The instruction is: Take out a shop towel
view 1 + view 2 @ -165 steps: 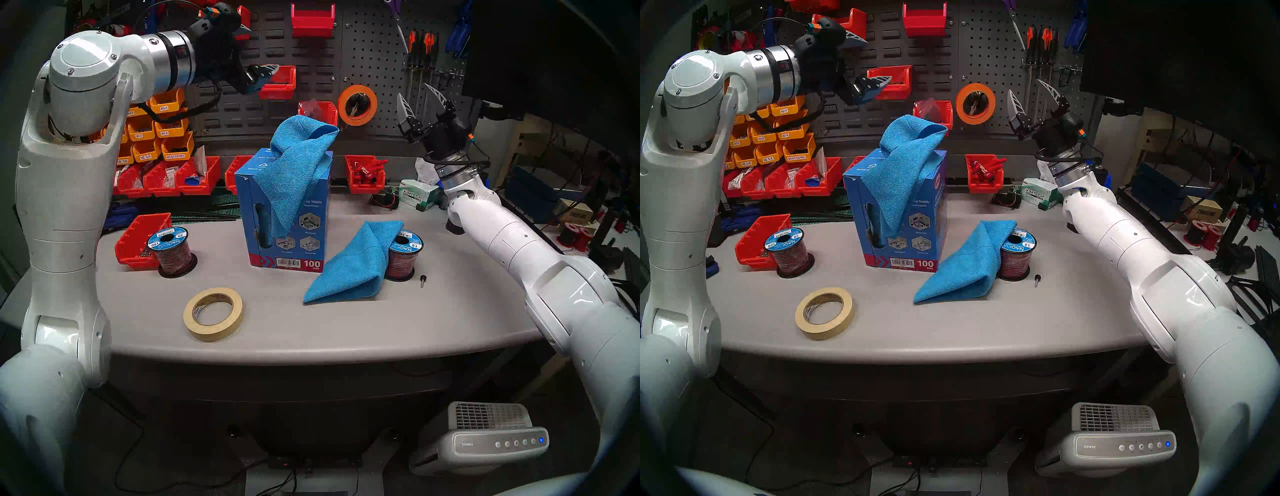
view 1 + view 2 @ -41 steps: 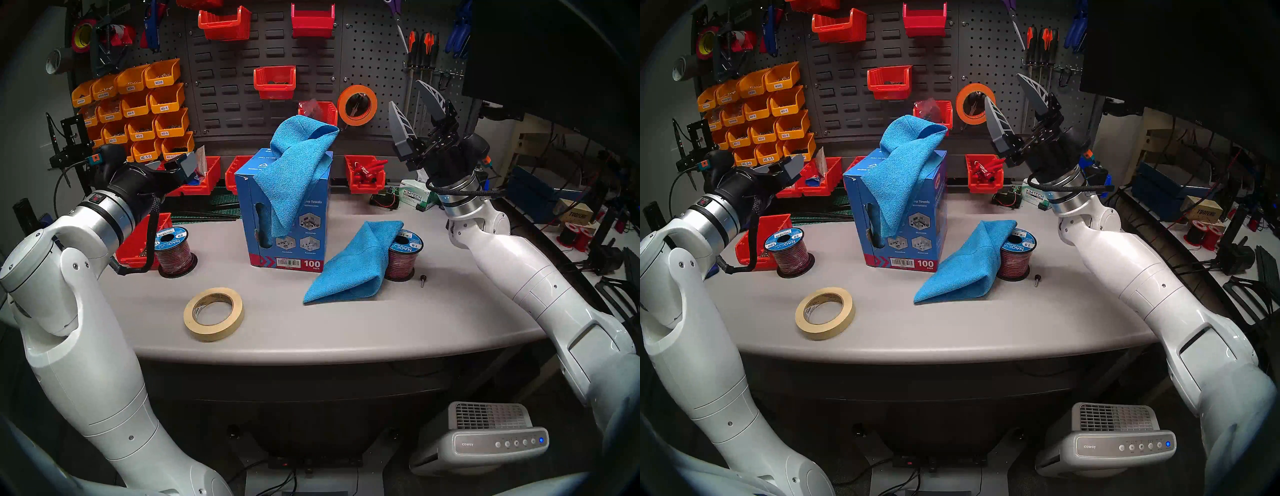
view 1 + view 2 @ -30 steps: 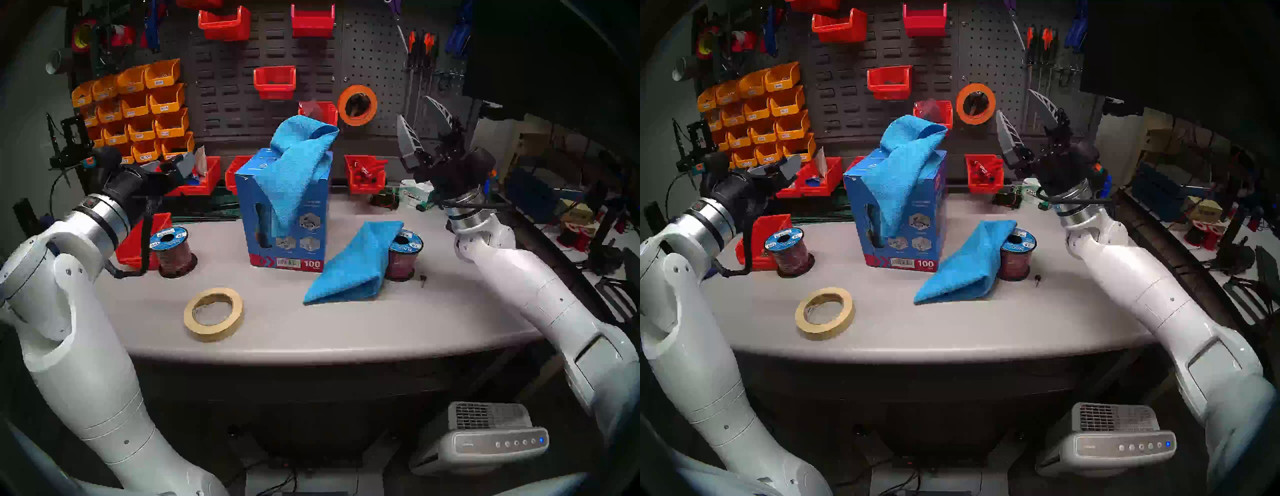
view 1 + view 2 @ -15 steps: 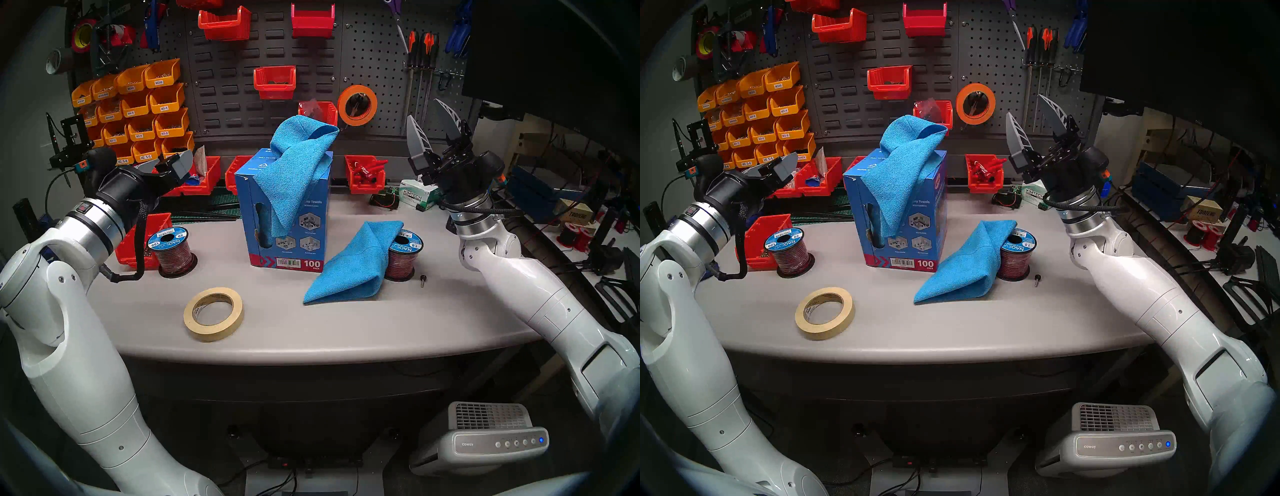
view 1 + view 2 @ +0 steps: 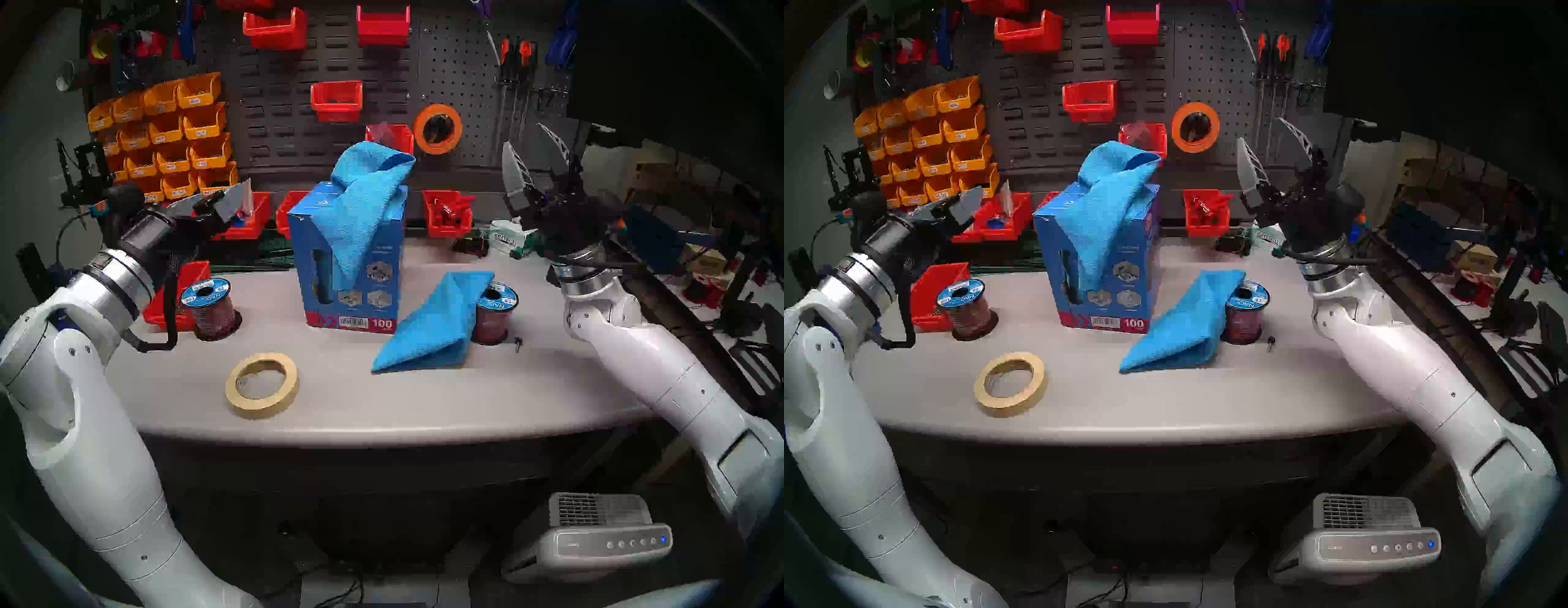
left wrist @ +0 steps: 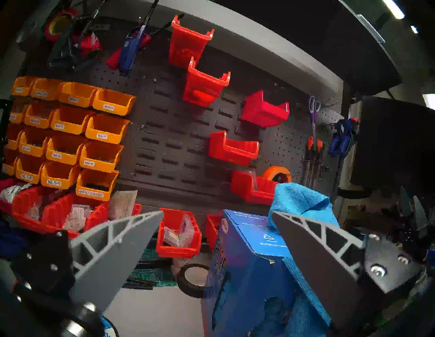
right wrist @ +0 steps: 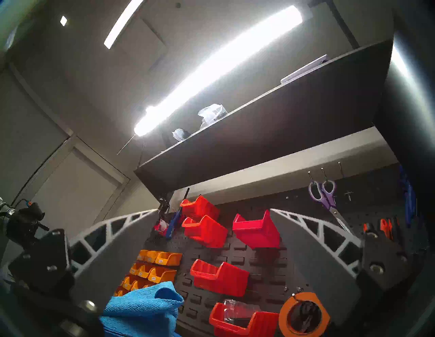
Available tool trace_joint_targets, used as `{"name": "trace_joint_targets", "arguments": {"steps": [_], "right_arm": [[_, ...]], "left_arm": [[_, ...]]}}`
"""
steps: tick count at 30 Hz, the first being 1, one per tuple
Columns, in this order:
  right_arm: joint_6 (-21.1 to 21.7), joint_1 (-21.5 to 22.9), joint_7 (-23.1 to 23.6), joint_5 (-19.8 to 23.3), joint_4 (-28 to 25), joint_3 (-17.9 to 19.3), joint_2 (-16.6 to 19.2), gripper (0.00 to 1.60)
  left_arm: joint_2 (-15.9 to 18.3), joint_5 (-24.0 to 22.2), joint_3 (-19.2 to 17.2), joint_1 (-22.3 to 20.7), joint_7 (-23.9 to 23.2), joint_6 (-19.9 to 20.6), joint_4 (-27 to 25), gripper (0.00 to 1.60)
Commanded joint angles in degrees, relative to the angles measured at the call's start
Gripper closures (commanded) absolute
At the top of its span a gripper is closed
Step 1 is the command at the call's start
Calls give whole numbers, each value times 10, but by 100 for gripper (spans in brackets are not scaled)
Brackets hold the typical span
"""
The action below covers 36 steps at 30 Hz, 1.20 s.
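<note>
Seemingly empty, right tool (image 5: pixel 535 148) points upward, jaws wide apart.

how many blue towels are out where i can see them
2. One shop towel hangs from the top of the blue carton, draped down its front. The other lies on the table, leaning against a wire spool. More may be hidden inside the carton.

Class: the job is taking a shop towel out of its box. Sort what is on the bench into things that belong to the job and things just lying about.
Belongs to the job:
- towel sticking out of the box
- blue box
- towel on the table

Just lying about:
- masking tape roll
- two wire spools
- tissue box
- red bin
</note>
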Motion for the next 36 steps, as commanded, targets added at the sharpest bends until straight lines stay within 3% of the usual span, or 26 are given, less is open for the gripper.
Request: {"name": "trace_joint_targets", "arguments": {"steps": [1, 36], "right_arm": [[0, -3, -29, -10, -35, 18, 11, 0], [0, -68, -178, -83, -125, 52, 35, 0]], "left_arm": [[3, -27, -5, 7, -13, -23, -14, 0], [4, -121, -31, 88, -53, -97, -14, 0]]}}
